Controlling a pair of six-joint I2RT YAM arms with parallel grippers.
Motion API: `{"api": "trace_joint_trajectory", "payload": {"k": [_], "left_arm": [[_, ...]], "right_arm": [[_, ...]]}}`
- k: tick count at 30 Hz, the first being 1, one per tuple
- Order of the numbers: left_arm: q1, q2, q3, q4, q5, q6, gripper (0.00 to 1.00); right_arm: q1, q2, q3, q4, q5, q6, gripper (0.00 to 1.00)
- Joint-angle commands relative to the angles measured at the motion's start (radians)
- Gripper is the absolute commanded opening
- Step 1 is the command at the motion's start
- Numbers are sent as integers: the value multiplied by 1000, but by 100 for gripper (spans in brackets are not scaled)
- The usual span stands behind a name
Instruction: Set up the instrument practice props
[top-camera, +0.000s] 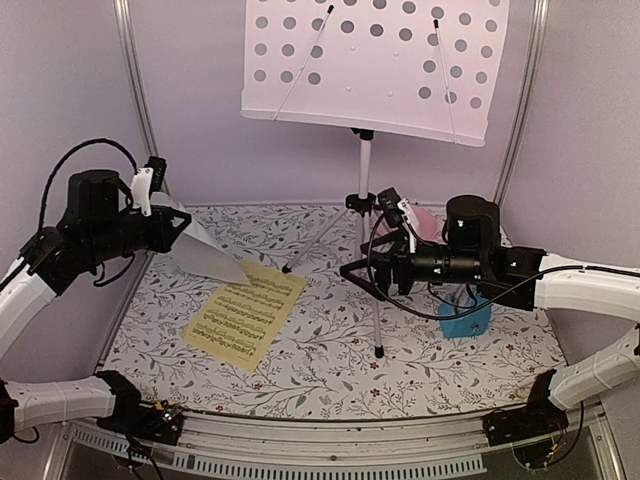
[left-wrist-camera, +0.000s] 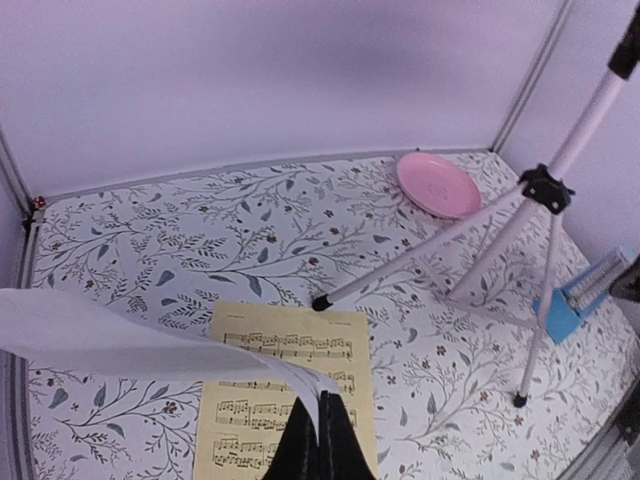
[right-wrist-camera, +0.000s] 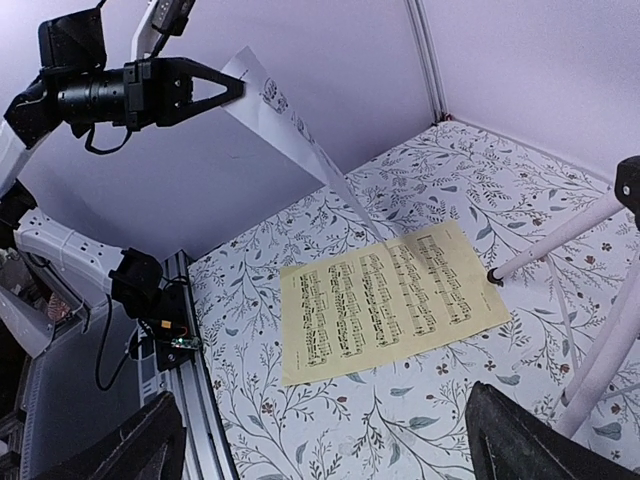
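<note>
The left claw (left-wrist-camera: 320, 440) is pinched fully shut on one edge of the white sheet (left-wrist-camera: 120, 345), holding it in the air above the left side of the surface (top-camera: 330, 350). From the grip the paper bows and slopes down toward the far edge of the yellow sheet (top-camera: 245, 312). Whether its free end touches anything cannot be told. The yellow sheet lies flat on the left half of the surface, printed side up.

The right claw (right-wrist-camera: 325, 445) hangs with its jaws spread wide and nothing between them, well above the right half and near the legs of the music stand (top-camera: 375, 65). The stand rises from about the middle of the surface, slightly toward the far edge, with its perforated desk high overhead. The blue metronome (top-camera: 465, 318) sits near the right edge, and a pink plate (left-wrist-camera: 437, 185) lies in the far right corner.

The white sheet looks very light and limp. It sags under its own weight, so it would likely swing, curl or crease if moved fast, and could slip from a thin pinch. An edge grip like this one suits it, leaving the opposite edge free to settle on the desk's ledge. The stand itself looks light on thin legs, and a nudge could probably shift or tip it.
</note>
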Motion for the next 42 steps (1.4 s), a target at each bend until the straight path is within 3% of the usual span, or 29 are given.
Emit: {"api": "trace_joint_trajectory", "payload": {"k": [1, 10, 15, 18, 24, 31, 37, 42], "left_arm": [[-40, 22, 81, -247, 292, 174, 0], [-192, -10, 224, -431, 500, 277, 0], [-288, -32, 201, -449, 658, 339, 0], [-380, -45, 190, -436, 684, 365, 0], [-570, -25, 176, -402, 626, 426, 0], [-774, 47, 230, -471, 435, 508, 0], [-856, 76, 289, -492, 325, 547, 0], [-887, 74, 293, -461, 277, 584, 0]], "right_arm": [[9, -55, 27, -66, -23, -70, 99], [9, -64, 53, -82, -168, -151, 99], [9, -36, 73, -60, -263, -173, 99], [9, -30, 73, -46, -302, -183, 99], [9, -11, 53, -21, -384, -224, 99], [9, 48, 34, 56, -510, -291, 99], [17, 94, 37, 86, -582, -294, 99], [60, 108, 19, 108, -533, -314, 99]]}}
